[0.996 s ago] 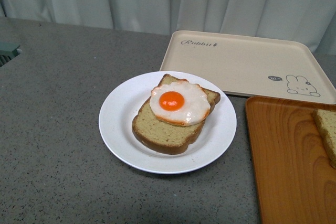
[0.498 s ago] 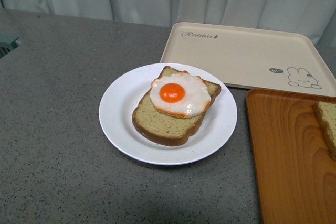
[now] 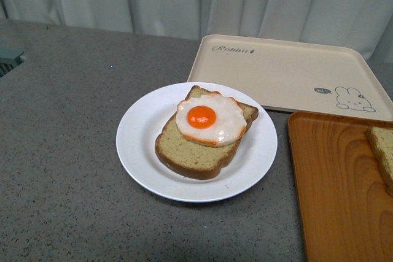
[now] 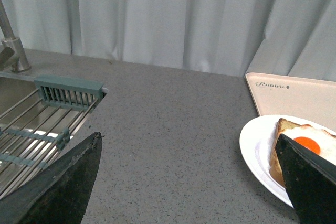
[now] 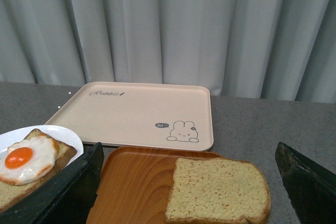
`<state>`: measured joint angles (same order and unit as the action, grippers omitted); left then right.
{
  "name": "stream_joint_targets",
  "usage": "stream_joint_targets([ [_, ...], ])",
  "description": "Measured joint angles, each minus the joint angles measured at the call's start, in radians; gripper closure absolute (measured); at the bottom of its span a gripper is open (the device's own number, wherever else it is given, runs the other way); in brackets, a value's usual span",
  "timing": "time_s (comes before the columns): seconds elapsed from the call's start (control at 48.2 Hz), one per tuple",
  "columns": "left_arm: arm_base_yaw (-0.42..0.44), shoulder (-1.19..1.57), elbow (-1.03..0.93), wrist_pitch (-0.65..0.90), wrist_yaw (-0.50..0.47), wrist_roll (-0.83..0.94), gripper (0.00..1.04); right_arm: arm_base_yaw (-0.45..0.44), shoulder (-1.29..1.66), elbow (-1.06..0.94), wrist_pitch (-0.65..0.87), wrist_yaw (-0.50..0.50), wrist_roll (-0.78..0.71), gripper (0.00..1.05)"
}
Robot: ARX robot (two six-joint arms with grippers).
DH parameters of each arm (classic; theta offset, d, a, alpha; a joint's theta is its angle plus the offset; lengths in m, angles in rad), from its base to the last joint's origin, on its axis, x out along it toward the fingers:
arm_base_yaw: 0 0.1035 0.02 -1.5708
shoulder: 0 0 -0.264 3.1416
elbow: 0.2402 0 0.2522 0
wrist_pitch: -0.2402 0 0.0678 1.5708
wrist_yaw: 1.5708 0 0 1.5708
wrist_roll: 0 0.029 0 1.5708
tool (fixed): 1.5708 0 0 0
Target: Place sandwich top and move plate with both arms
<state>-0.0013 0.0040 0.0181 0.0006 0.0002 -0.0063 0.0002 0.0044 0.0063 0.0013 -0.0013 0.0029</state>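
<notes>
The white plate (image 3: 138, 145) sits mid-counter with a bread slice and fried egg (image 3: 209, 119) on it. The sandwich top (image 5: 218, 190) lies flat on the orange wood-grain tray (image 5: 136, 182); only its edge shows in the front view (image 3: 383, 154). My right gripper (image 5: 189, 187) is open, jaws wide apart, hovering over that slice. My left gripper (image 4: 189, 182) is open over bare counter, with the plate (image 4: 257, 148) beside one finger. Neither arm shows in the front view.
A beige rabbit tray (image 3: 288, 75) lies behind the plate and the orange tray (image 3: 334, 194). A sink with a grey-green rack (image 4: 68, 90) and a tap is on the far left. Pale curtains hang behind the grey counter (image 3: 61, 151).
The front view has shifted slightly up and back down; the plate, bread and trays keep their places relative to one another.
</notes>
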Motion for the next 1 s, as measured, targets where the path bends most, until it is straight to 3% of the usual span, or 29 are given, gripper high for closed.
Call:
stream_joint_targets([
  [0.871,0.000,0.000,0.000,0.000,0.000,0.000,0.06,0.000,0.000,0.000,0.000,0.000,-0.001,0.09],
  [0.913,0.000,0.000,0.000,0.000,0.000,0.000,0.06,-0.035,0.027,0.023,-0.063,-0.103,-0.061,0.09],
  [0.996,0.000,0.000,0.000,0.000,0.000,0.000,0.06,-0.208,0.203,0.100,-0.080,-0.379,-0.132,0.09],
])
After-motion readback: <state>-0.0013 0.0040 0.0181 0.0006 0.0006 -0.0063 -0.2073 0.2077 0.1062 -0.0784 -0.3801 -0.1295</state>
